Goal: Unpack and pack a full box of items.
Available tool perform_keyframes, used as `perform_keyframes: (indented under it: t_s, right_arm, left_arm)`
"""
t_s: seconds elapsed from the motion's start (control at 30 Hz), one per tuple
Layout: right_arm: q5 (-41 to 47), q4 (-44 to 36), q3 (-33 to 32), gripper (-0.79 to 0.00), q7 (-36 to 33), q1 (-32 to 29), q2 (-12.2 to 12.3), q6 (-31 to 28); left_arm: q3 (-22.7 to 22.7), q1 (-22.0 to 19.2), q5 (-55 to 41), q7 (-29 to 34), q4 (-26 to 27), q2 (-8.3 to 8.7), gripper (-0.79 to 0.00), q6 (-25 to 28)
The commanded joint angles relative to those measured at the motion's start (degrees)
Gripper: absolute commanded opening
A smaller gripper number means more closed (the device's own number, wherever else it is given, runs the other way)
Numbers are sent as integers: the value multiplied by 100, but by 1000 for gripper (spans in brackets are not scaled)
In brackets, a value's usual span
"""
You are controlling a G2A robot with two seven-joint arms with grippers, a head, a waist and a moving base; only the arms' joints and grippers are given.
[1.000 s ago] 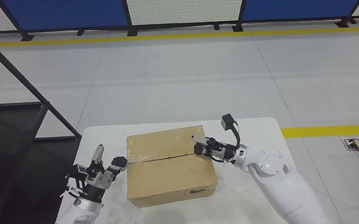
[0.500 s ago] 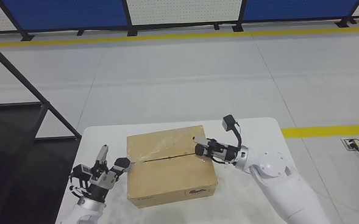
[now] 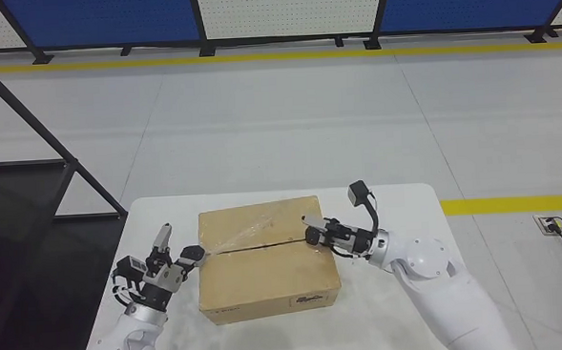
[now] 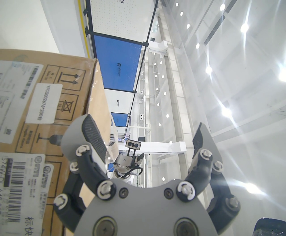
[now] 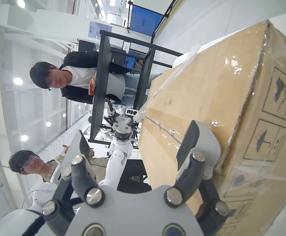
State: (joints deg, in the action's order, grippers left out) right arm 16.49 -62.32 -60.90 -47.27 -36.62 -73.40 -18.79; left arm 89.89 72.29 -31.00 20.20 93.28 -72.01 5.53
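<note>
A white tabletop carries a closed cardboard box at its middle. My left end effector sits just beside the box's left end, spread wide. My right end effector is at the opposite end, also wide, with one finger over the top edge. A loose strip of clear tape crosses the lid.

A taped cardboard box sits on the white table.
</note>
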Motion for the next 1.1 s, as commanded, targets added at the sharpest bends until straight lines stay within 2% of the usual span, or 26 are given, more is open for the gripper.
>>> perform_keyframes:
  t_s: [0.0,0.47,0.93,1.07]
  right_arm:
    - [-2,-8,-12,0,4,-9,1,1]
    - [-42,-93,-62,0,-36,59,-5,117]
    - [-43,-96,-69,0,-29,60,-3,142]
    - [-211,-356,0,0,-13,14,-4,355]
  left_arm:
    - [-17,-15,18,0,-4,0,0,-28]
    - [2,-13,-44,36,-46,5,0,-48]
    - [-183,-119,98,-102,-129,-12,0,-113]
    - [-154,-91,101,-109,-95,-9,0,-119]
